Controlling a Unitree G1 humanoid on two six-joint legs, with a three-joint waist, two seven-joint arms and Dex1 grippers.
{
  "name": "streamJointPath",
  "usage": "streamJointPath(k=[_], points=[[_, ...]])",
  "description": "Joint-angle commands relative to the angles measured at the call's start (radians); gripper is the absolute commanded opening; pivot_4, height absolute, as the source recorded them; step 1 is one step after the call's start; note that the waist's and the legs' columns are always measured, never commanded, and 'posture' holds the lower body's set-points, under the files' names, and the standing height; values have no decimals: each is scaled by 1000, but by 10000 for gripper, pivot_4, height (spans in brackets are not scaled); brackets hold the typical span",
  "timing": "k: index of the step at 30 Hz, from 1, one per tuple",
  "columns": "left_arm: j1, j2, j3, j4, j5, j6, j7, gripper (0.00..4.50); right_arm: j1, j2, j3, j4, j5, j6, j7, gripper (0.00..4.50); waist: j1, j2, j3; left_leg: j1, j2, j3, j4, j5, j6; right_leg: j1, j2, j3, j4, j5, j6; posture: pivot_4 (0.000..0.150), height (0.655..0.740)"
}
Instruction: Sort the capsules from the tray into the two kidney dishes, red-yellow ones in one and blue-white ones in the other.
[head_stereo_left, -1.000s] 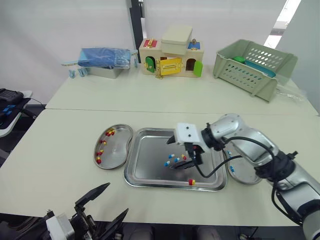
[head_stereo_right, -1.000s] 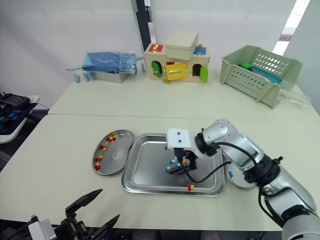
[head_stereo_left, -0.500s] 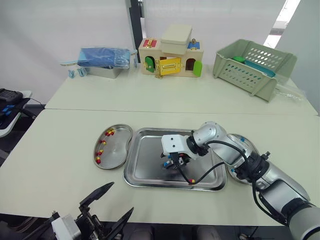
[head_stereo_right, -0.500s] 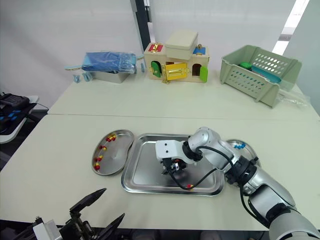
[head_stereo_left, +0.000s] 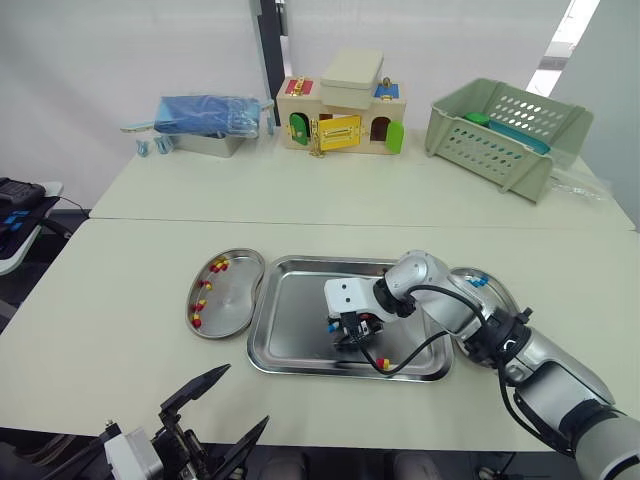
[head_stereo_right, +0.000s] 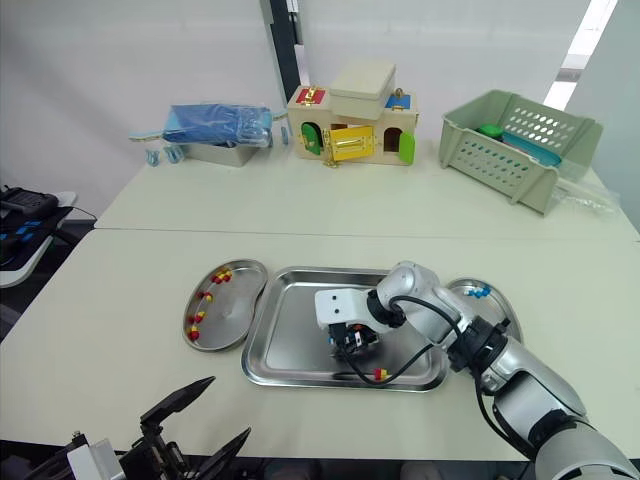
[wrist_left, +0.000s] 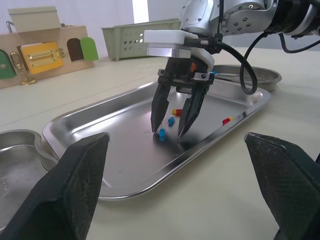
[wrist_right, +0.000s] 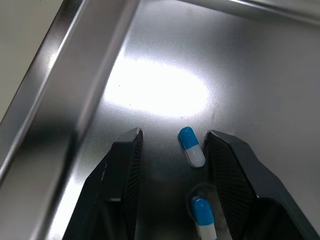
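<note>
R gripper (wrist_left: 167, 134) has dropped to the tray (head_stereo_left: 290, 330) floor since a sec ago. Fingers apart, straddling a blue-white capsule (wrist_right: 192, 152) just 6 o'clock of center. Prob pinch next, then the dish (head_stereo_left: 497, 302) at 3 o'clock imo.

The right arm (head_stereo_left: 452, 302) crosses the right kidney dish (head_stereo_left: 498, 292) and hides much of it. The capsules (head_stereo_left: 474, 282) in it are too small to count, at least three. In the right wrist view, the blue-white capsule (wrist_right: 202, 219) nearer the camera is cut by the edge. The left gripper (head_stereo_left: 246, 394) is cropped at its base.
</note>
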Motion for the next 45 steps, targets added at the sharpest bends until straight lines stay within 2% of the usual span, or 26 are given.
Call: streamJointPath(k=[1,7,8,16,21,25,30,37,41,45], points=[[13,10,5,5,-15,-17,-6,45000,-8,11,-11,5,-15,-7,5,16292,0,0,0,0,0,0,0,0,0,0,0,0,0,0,0,1500,7400],[3,8,3,27,-18,-27,-12,45000,-7,18,-22,17,-30,-9,12,1083,0,0,0,0,0,0,0,0,0,0,0,0,0,0,0,1500,7400],[3,9,3,30,-18,-29,-13,45000,-7,18,-23,17,-31,-8,14,160,0,0,0,0,0,0,0,0,0,0,0,0,0,0,0,1500,7400],[-8,12,3,38,-22,-29,-23,45000,-3,22,-60,-4,1,7,27,160,0,0,0,0,0,0,0,0,0,0,0,0,0,0,0,1500,7400],[-11,31,-11,33,-23,-33,-53,45000,25,-5,-171,-99,93,44,34,160,1,0,0,0,0,0,0,0,0,0,0,0,0,0,0,1500,7400],[-26,56,-36,50,-33,-52,-118,45000,114,-113,-318,-213,174,50,29,160,12,0,0,-4,0,-1,0,0,0,-1,0,-1,-1,0,0,1500,7400],[-107,80,-68,64,-37,-21,-141,45000,311,-309,-558,-337,286,99,21,160,14,0,0,-7,-1,-2,0,0,0,-1,-1,-4,-3,0,0,1500,7400],[-187,109,-113,44,-46,38,-144,45000,604,-517,-839,-333,342,93,-1,160,6,0,0,-6,-1,-1,1,0,0,0,-1,-3,-3,0,0,1500,7400],[-198,120,-116,42,-53,54,-150,45000,704,-568,-905,-314,343,60,-19,160,3,1,0,-4,0,1,1,0,0,0,-1,-1,-1,0,0,1500,7400],[-195,131,-114,32,-64,68,-161,45000,733,-573,-907,-315,346,51,-42,160,4,1,0,-3,0,1,1,0,0,1,-1,-1,-1,0,0,1500,7400]])
